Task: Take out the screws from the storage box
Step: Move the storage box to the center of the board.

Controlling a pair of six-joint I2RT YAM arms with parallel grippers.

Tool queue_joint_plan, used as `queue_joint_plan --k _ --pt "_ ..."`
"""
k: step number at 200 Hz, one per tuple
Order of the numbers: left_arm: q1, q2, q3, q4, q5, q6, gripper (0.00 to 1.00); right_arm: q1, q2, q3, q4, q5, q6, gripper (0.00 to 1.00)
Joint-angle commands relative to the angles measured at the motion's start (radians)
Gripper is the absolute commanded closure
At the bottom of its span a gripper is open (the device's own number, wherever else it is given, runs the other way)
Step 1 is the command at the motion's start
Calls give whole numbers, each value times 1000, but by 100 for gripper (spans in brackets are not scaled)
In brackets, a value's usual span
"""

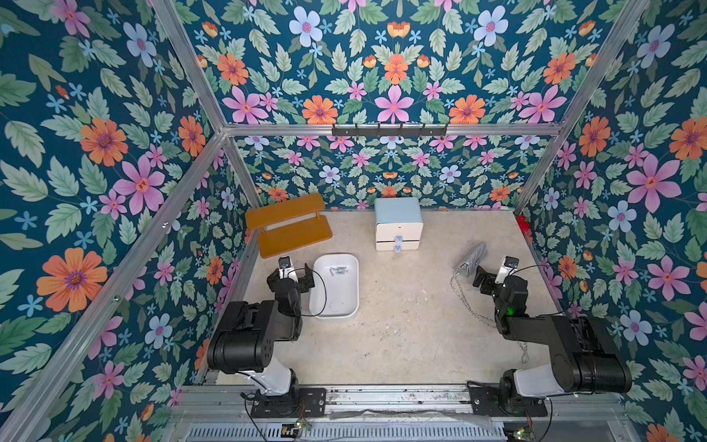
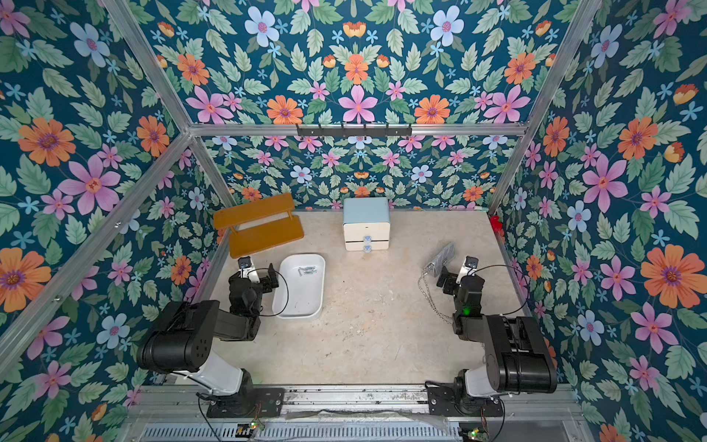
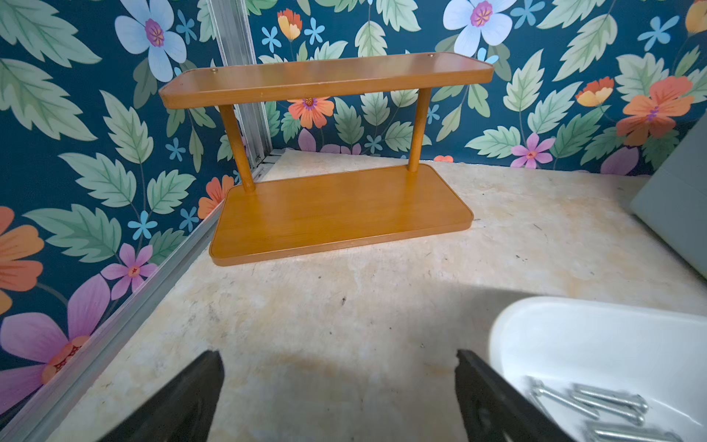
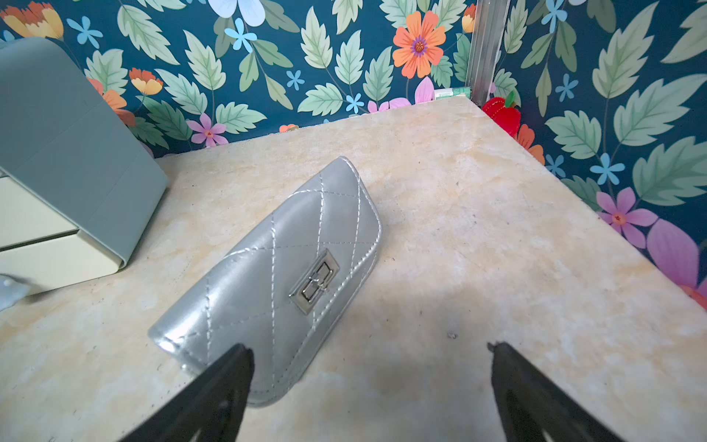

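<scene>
The storage box (image 1: 336, 300) (image 2: 302, 298) is a shallow white tray on the left half of the table. The screws (image 1: 338, 270) (image 2: 307, 270) lie in a small silver cluster near its far end. The left wrist view shows the tray's rim (image 3: 574, 310) and the screws (image 3: 608, 402) just beyond one finger. My left gripper (image 1: 291, 272) (image 3: 338, 356) hovers left of the tray, open, with only bare tabletop between its fingers. My right gripper (image 1: 496, 272) (image 4: 369, 348) is open over the table on the right side, empty.
An orange two-tier shelf (image 1: 289, 225) stands at the back left. A white two-drawer cabinet (image 1: 398, 224) stands at the back centre. A silver quilted purse (image 4: 290, 268) lies by the right gripper, its chain (image 1: 465, 302) trailing toward the front.
</scene>
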Motion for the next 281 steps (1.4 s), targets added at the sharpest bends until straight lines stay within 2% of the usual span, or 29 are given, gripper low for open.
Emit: queue_joint_plan --k 1,121,136,145,163,176,184,199,214,230,246,264,281 --pt "0 1 2 4 7 4 1 1 1 4 8 -3 -7 0" --pt "1 0 3 3 8 5 1 1 1 6 7 -4 -3 0" --pt "1 0 3 2 8 4 1 1 -1 1 14 16 -3 0" --pt "1 0 3 3 10 4 1 9 -20 2 4 74 8 0" --pt "-1 -1 -5 17 6 9 1 67 -150 22 -147 172 -24 1" --pt "-2 -22 -31 53 -8 11 1 168 -231 58 -253 305 -77 0" --pt "-5 -61 -42 47 -48 2 1 215 -277 100 -343 366 -54 0" --pt "-7 -176 -16 -136 -171 -62 1 224 -353 216 -610 273 99 0" --pt "-7 -260 46 -358 -251 -102 1 235 -359 361 -827 182 206 0" --pt "-7 -288 90 -475 -279 -106 1 301 -321 502 -985 153 258 0" --pt "-7 -292 151 -589 -334 -140 1 419 -230 658 -1114 144 273 0" --pt "-7 -296 191 -678 -344 -201 1 585 -51 856 -1285 188 307 1" --pt "-6 -305 193 -693 -319 -213 1 698 136 1037 -1413 157 358 6"
